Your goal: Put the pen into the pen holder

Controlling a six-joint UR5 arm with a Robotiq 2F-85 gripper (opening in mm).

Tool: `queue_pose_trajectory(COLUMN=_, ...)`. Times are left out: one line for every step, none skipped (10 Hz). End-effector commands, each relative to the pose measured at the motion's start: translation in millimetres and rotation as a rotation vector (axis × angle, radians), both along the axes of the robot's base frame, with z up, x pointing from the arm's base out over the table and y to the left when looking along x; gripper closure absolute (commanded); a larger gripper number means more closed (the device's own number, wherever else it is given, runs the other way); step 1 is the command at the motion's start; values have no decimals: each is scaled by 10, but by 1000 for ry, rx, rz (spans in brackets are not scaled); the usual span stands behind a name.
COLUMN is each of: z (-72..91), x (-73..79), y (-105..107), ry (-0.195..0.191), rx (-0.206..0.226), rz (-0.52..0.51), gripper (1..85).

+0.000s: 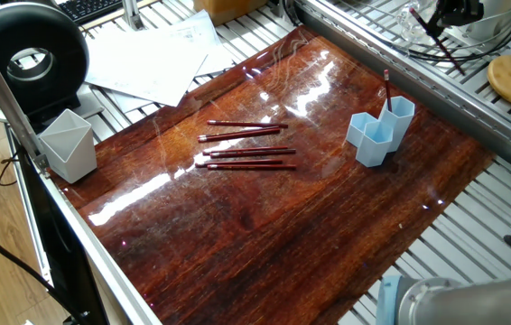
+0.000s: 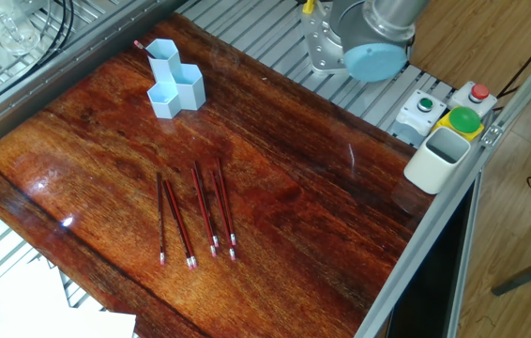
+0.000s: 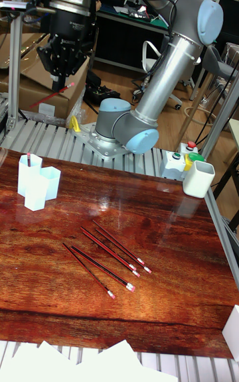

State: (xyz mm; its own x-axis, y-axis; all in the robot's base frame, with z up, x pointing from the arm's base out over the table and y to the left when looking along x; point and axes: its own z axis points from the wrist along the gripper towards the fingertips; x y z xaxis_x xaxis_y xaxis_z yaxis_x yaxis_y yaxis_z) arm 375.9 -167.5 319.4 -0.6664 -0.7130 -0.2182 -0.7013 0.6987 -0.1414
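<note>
My gripper (image 3: 64, 75) hangs high above the metal frame, behind the light blue pen holder (image 3: 36, 186), and is shut on a red pen (image 3: 50, 98) that slants down to the left. In one fixed view the gripper (image 1: 445, 13) sits at the top right edge, beyond the table, with the held pen (image 1: 452, 59) sticking out below it. The pen holder (image 1: 380, 131) (image 2: 174, 80) stands near the table's far edge with one pen (image 1: 386, 90) upright in a tube. Several more pens (image 1: 246, 149) (image 2: 195, 216) lie side by side mid-table.
A pale grey-white angular cup (image 1: 68, 144) (image 2: 439, 158) stands at the table's edge. The arm's base (image 2: 369, 38) is beside a button box (image 2: 453, 108). Paper sheets (image 1: 152, 54) and a black round device (image 1: 30, 59) lie past the other end.
</note>
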Motion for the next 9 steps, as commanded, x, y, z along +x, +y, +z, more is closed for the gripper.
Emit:
queue_pose_trajectory(z=-26, x=-79, y=-142, ry=-2, rx=-32, rz=12, gripper=847)
queue_pose_trajectory(z=-59, x=-309, y=-529, ry=89, rx=-179, rz=-11, gripper=847)
queue_pose_trajectory(z=-17, x=-506, y=-882, ry=162, rx=-311, rz=-57, gripper=847)
queue_pose_trajectory(z=-3, x=-569, y=-952, ry=182, rx=-333, rz=-92, gripper=847)
queue_pose_trajectory(z=20, x=-561, y=-1024, ry=177, rx=-362, rz=-99, gripper=847)
queue_pose_trajectory(z=67, x=-589, y=-1160, ry=185, rx=-417, rz=-107, gripper=847)
queue_pose_trajectory(z=86, x=-649, y=-1217, ry=209, rx=-442, rz=-99, gripper=847)
queue_pose_trajectory(z=87, x=-673, y=-1221, ry=219, rx=-445, rz=-96, gripper=847)
queue_pose_trajectory(z=84, x=-685, y=-1213, ry=220, rx=-439, rz=-116, gripper=847)
